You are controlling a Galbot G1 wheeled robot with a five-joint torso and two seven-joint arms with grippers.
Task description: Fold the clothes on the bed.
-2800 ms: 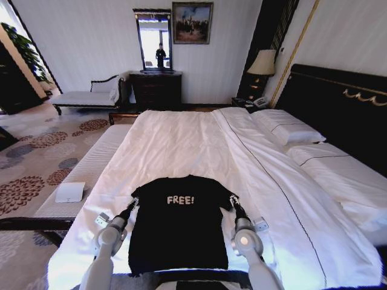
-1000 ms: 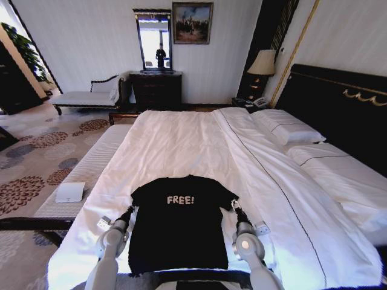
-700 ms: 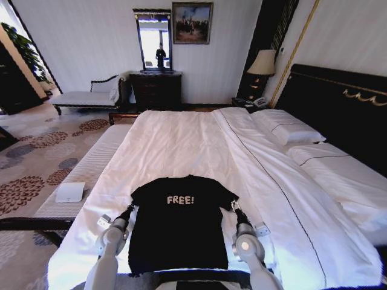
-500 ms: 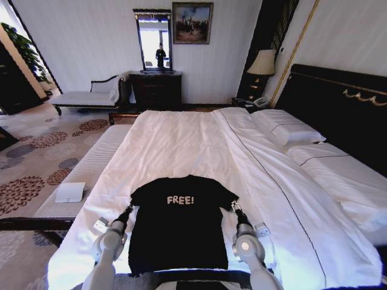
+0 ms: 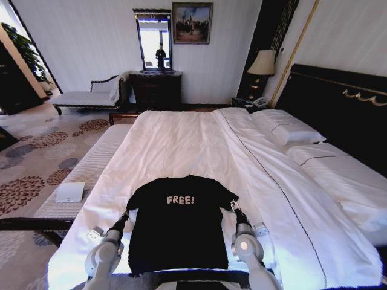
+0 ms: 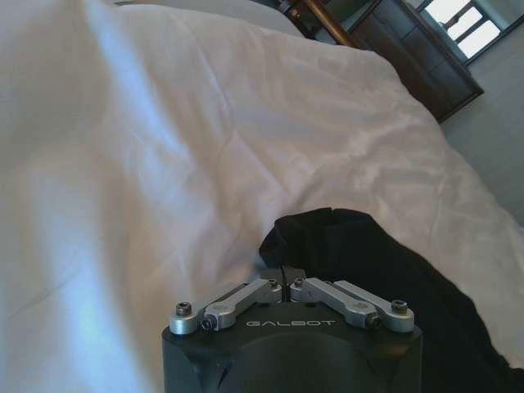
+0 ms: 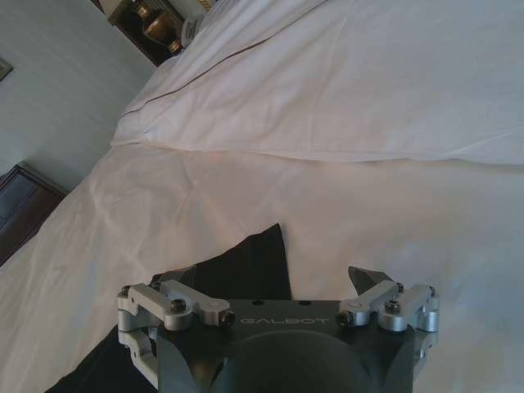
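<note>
A black T-shirt (image 5: 178, 232) printed "FREE!" lies flat, front up, on the white bed (image 5: 181, 142) near its front edge. My left gripper (image 5: 125, 212) is at the shirt's left sleeve. In the left wrist view that gripper (image 6: 286, 274) is shut on the sleeve's edge, and the black cloth (image 6: 393, 262) spreads away behind it. My right gripper (image 5: 232, 207) is at the right sleeve. In the right wrist view it (image 7: 270, 280) stands open, its fingertips (image 7: 366, 278) wide apart with the sleeve's corner (image 7: 250, 258) between them.
White pillows (image 5: 287, 130) and the dark headboard (image 5: 338, 103) lie to the right. A striped bench (image 5: 84, 172) with a white box (image 5: 70, 192) runs along the bed's left side. A dresser (image 5: 156, 89), chaise (image 5: 84, 96) and lamp (image 5: 263, 63) stand far back.
My left arm has drawn back toward the lower left, and the left sleeve has stretched outward with it. The right gripper has dropped slightly beside the right sleeve.
</note>
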